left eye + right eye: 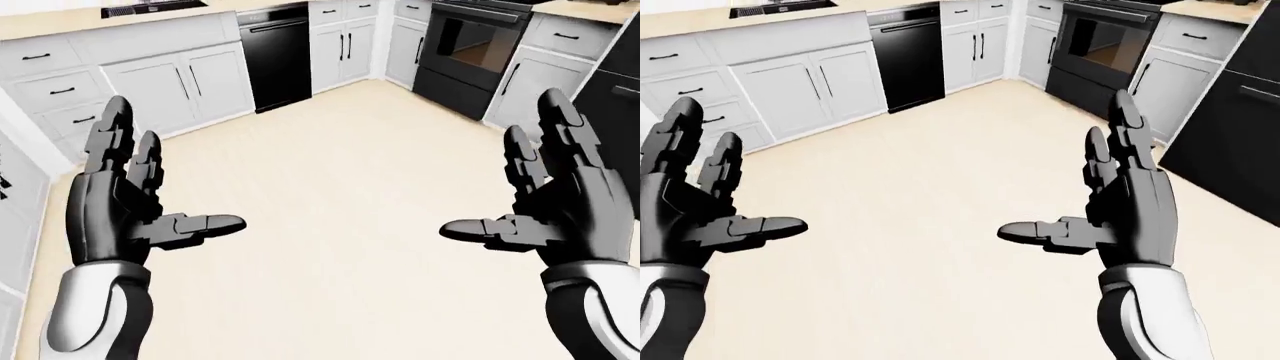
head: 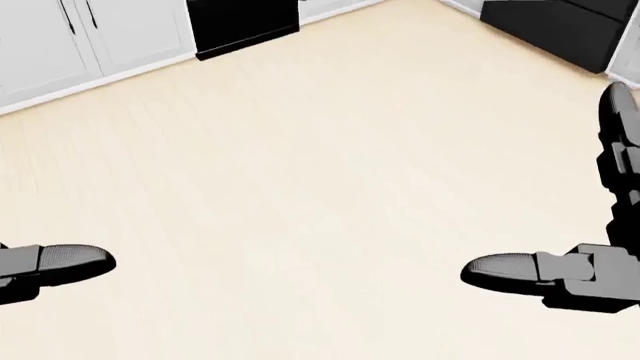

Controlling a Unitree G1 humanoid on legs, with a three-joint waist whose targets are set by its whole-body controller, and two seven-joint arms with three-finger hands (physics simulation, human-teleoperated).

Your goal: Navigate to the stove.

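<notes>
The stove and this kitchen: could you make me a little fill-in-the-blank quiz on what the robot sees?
1. The stove stands at the left-eye view's upper ____.
2. Both the left hand and the right hand are ____, holding nothing.
3. The dishwasher between the white cabinets is coloured ____.
4. The floor between robot and stove is a pale ____ colour.

Missing words: right; open; black; cream

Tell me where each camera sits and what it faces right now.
Left-eye view: on the head, facing the kitchen corner with stove and dishwasher; both open robot hands show, left robot hand, right robot hand.
Right-eye view: paired eye, nearly the same scene.
Head view: on the head, looking down at the floor; only fingertips show.
All share floor and dishwasher.
</notes>
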